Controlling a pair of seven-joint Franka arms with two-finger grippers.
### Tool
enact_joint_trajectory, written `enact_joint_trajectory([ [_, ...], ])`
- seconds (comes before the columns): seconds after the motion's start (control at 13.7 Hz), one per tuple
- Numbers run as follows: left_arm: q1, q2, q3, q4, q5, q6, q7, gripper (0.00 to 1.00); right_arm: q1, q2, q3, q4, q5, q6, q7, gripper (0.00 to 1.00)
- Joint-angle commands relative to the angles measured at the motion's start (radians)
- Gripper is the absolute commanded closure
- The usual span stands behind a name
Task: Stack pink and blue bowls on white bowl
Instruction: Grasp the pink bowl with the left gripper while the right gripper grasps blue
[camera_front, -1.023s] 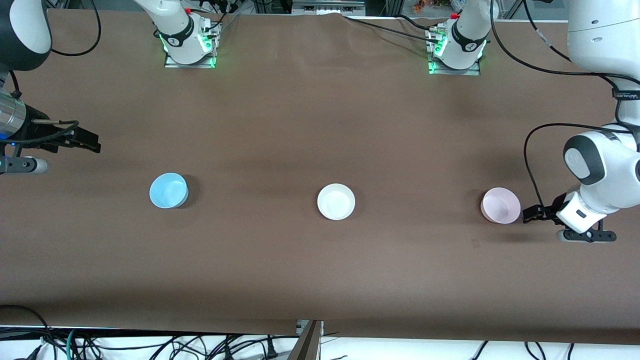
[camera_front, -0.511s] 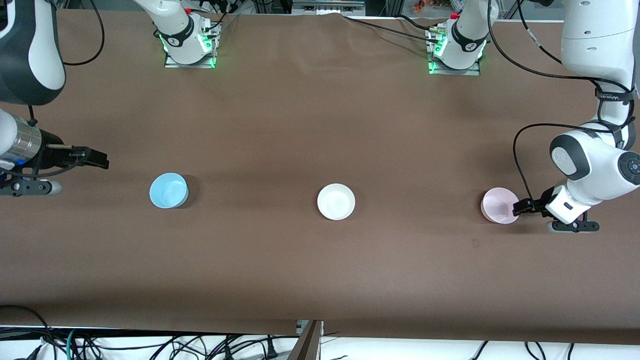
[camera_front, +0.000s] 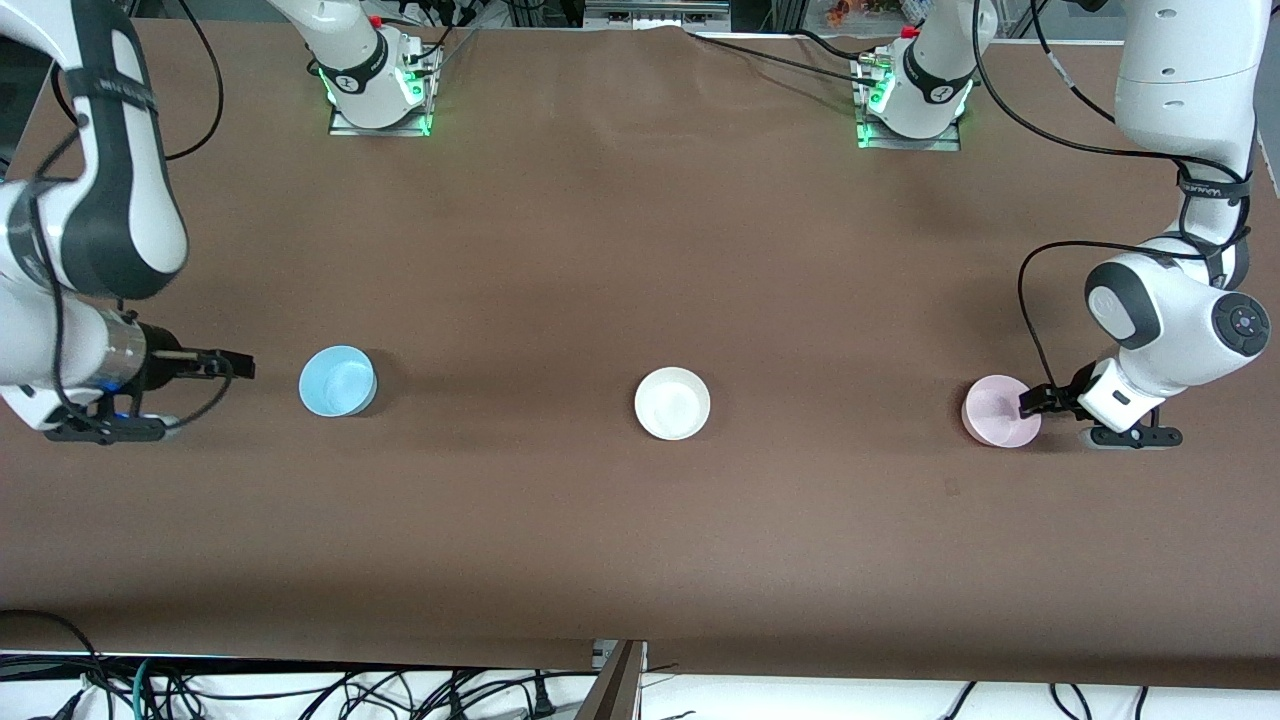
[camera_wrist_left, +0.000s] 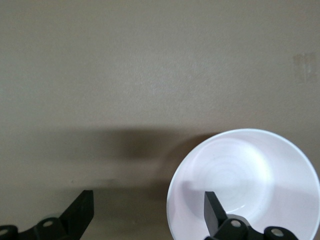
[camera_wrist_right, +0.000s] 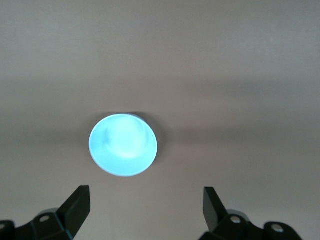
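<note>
Pink bowl (camera_front: 997, 412), blue bowl (camera_front: 337, 380), white bowl (camera_front: 672, 403): plain, upright, empty, unstacked. Left gripper (camera_front: 1030, 404) straddles pink rim, fingers spread; right gripper (camera_front: 238, 368) beside blue, fingers spread.

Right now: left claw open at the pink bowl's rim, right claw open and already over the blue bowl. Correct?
Only the last part is wrong. The front view shows the right claw beside the blue bowl, short of it. The left claw is open astride the pink bowl rim.

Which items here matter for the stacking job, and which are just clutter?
In the job:
pink bowl, open left gripper straddling its rim
blue bowl, open right gripper beside it
white bowl

Just lying about:
cables past the table edge
</note>
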Motion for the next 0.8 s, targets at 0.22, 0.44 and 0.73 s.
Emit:
enact_joint_trajectory([
  [0.22, -0.016, -0.075, 0.007, -0.081, -0.032, 0.017, 0.03, 0.17, -0.015, 0.082, 0.006, -0.062, 0.029, 0.132, -0.022, 0.0],
  [0.44, -0.022, -0.089, 0.006, -0.099, -0.032, 0.016, 0.028, 0.33, -0.028, 0.091, 0.006, -0.094, 0.053, 0.148, -0.034, 0.0],
  [0.73, -0.023, -0.092, 0.001, -0.113, -0.032, 0.021, 0.028, 0.46, -0.054, 0.12, 0.006, -0.133, 0.114, 0.205, -0.091, 0.0],
])
